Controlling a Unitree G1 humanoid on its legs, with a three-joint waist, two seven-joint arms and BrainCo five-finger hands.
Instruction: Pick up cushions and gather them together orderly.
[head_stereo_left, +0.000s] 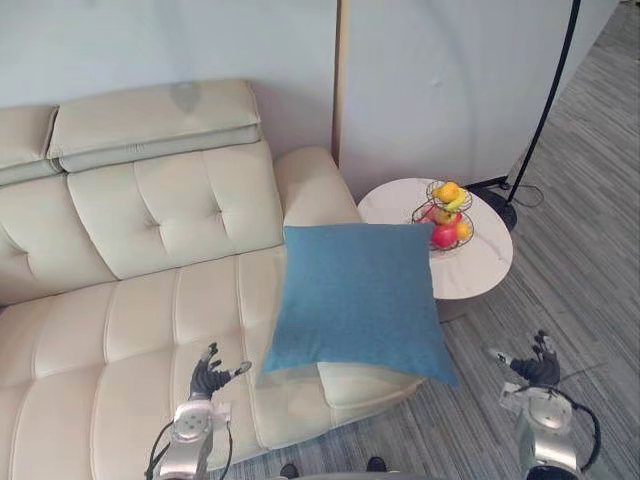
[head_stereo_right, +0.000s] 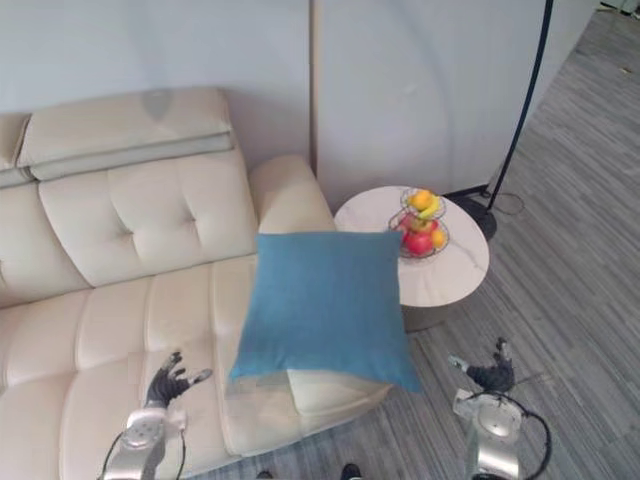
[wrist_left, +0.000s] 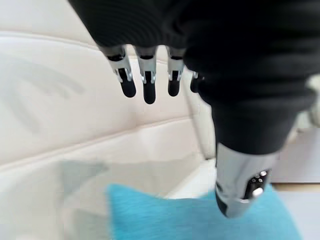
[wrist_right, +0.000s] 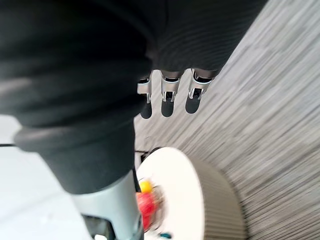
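1. A single blue cushion lies on the right end of the cream sofa, below the armrest. Its lower right corner juts past the seat's front edge, over the grey plank floor.
2. The left hand hovers over the sofa seat, to the left of the cushion and apart from it. Its fingers are spread and relaxed and it holds nothing.
3. In the left wrist view the fingers hang straight in a row and the thumb sticks out away from them. Beyond them are the tufted seat and an edge of the blue cushion.
4. The right hand hangs over the floor to the right of the sofa, well clear of the cushion. It is released too, with the fingers fanned out.
5. The right wrist view shows its fingers loose above the floorboards, with nothing between them and the thumb.
6. A round white side table stands just beside the sofa's armrest. On it is a wire basket of fruit — red, yellow and orange pieces.
7. Behind the table a black floor lamp pole rises along the pale wall.
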